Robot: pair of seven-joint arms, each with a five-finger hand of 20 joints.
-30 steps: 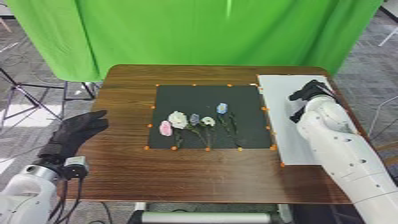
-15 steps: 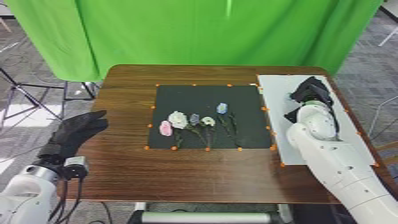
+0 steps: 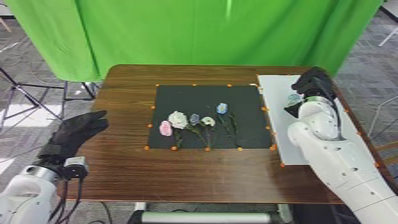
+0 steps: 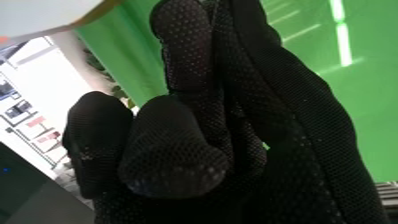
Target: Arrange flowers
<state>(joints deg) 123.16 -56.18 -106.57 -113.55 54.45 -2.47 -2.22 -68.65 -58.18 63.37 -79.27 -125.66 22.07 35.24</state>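
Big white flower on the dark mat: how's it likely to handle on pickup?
Probably head-heavy: the large white flower has a bloom far wider than its thin stem, so a stem grip may let it droop or twist. Lying flat, it likely won't roll far. Pushed left, it may drag the pink flower close beside it.

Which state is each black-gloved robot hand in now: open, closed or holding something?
Left hand: open, holding nothing.
Right hand, over the white sheet: closed; whether it holds something cannot be told.
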